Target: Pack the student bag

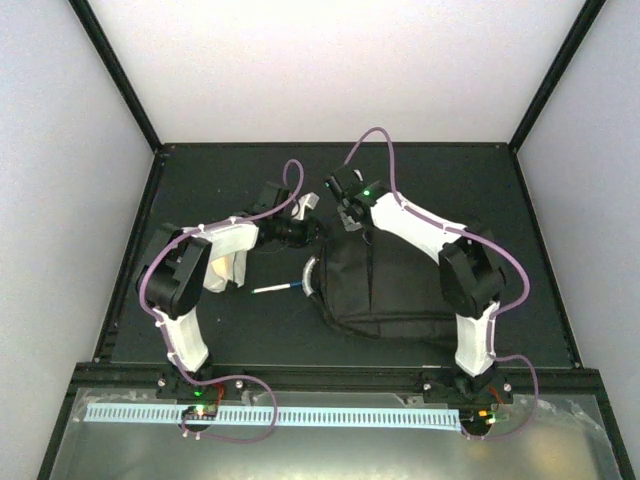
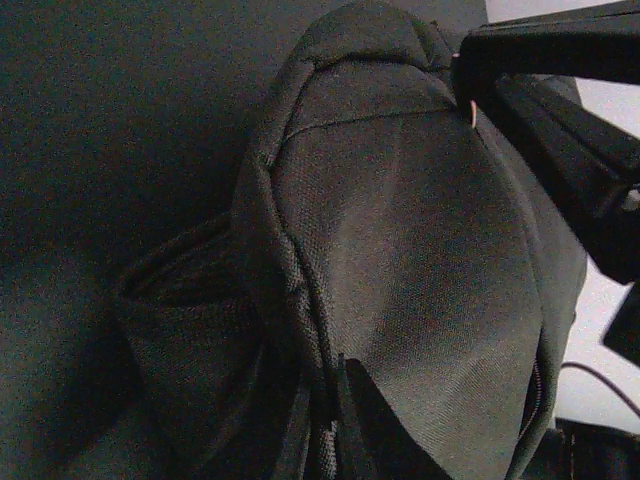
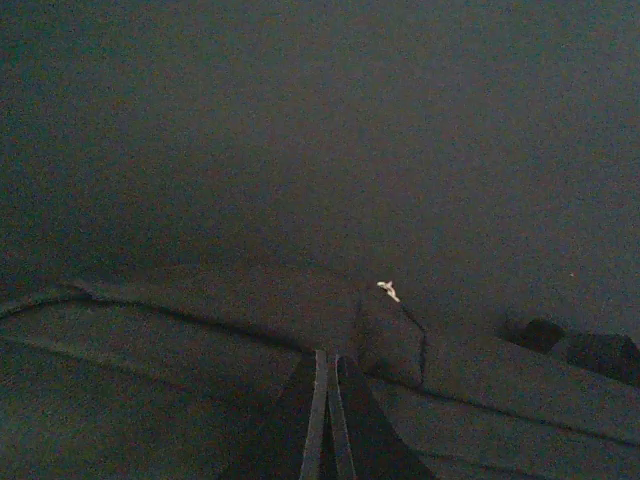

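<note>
On the dark table (image 1: 220,190), furthest left, a white pouch (image 1: 225,270) is seen beside the left arm, and a pen (image 1: 278,288) is laid just to its right, apart from it. Both are outside the bag.

Next, the left gripper (image 2: 334,392) is set against the upper left corner of the backpack (image 1: 390,285). Its jaws are drawn narrow, and a ridge of fabric along a seam appears to be pinched between them.

The backpack is laid flat in the middle-right of the table, with its grey handle (image 1: 311,275) turned toward the pen. It is judged to be soft and slack: the cloth is creased and sagging, so it is likely to fold and drag when lifted instead of rising as one piece. It seems light while unfilled. The woven cloth should offer fair friction. Firmer holds are offered by the handle, the seams and the zipper edges than by a flat panel.

Furthest right, the right gripper (image 3: 327,402) is held fully closed, fingertips together, low against the top edge of the backpack. Whether any cloth is caught there cannot be told.
</note>
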You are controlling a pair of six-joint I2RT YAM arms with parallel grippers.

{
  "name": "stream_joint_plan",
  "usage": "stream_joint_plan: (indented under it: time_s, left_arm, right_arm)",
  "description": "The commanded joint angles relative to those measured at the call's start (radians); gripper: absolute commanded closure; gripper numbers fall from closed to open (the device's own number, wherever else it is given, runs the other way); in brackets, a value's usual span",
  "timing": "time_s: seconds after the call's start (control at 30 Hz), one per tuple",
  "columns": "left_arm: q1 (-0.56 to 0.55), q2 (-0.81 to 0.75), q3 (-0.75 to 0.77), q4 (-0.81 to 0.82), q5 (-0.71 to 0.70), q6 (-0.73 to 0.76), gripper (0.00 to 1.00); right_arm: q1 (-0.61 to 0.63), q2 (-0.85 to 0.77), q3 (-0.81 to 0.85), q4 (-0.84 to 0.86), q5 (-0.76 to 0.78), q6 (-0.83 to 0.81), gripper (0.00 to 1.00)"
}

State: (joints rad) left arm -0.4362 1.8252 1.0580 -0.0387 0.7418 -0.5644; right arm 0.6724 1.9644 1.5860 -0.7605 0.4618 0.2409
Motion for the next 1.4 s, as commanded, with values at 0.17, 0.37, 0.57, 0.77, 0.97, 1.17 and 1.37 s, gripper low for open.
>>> stream_joint_plan:
  time_s: [0.17,0.37,0.57,0.77,0.97,1.17,1.37]
  left_arm:
    - [-0.005,0.006,0.034,0.032,0.023,0.012,0.99]
    - [-0.007,-0.035,-0.011,0.073,0.031,0.002,0.99]
    - [-0.004,-0.035,-0.015,0.041,0.018,0.025,0.98]
    - [-0.005,-0.057,-0.02,0.034,0.025,0.038,0.98]
    - [-0.007,-0.067,-0.012,0.02,0.023,0.044,0.98]
    - [-0.009,-0.072,-0.012,0.008,0.021,0.05,0.98]
    - [-0.01,-0.075,-0.012,0.0,0.02,0.054,0.98]
  right_arm:
    - [-0.001,-0.195,-0.11,0.066,0.064,0.065,0.98]
    - [-0.017,-0.216,-0.053,-0.025,0.008,0.234,0.98]
    - [-0.017,-0.3,-0.118,0.023,0.069,0.265,0.98]
    - [-0.013,-0.34,-0.164,-0.022,-0.04,0.131,0.68]
    - [0.036,-0.458,-0.33,-0.09,-0.05,0.109,0.46]
    - [0.11,-0.531,-0.439,-0.134,-0.063,0.165,0.35]
    - [0.176,-0.476,-0.432,-0.155,-0.017,0.209,0.31]
